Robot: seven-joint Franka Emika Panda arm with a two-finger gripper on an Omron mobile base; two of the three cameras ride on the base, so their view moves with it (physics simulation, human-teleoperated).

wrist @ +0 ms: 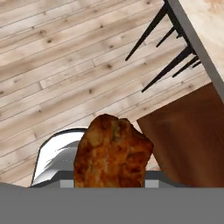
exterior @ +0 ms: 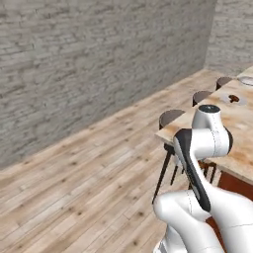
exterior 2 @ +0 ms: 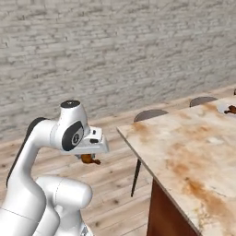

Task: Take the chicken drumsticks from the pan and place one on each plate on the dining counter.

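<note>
My gripper (exterior 2: 86,157) hangs under the hand, left of the dining counter (exterior 2: 184,152) and over the wooden floor. It is shut on a reddish-brown chicken drumstick (exterior 2: 93,161), which looms large at the bottom of the hand view (wrist: 113,153) and hides the fingertips. On the counter's far end lies a pale plate (exterior: 226,98) with another drumstick (exterior: 234,99) on it; the right base view shows the same plate (exterior 2: 224,108) and drumstick (exterior 2: 232,109). A second plate (exterior: 247,81) peeks in at the far right edge. The pan is out of view.
Round dark stools (exterior: 170,118) (exterior: 201,96) with thin black legs (wrist: 151,30) stand along the counter's far side. The counter's red-brown side panel (wrist: 188,135) is close below the hand. A grey brick wall (exterior: 99,64) runs behind the open wooden floor (exterior: 84,183).
</note>
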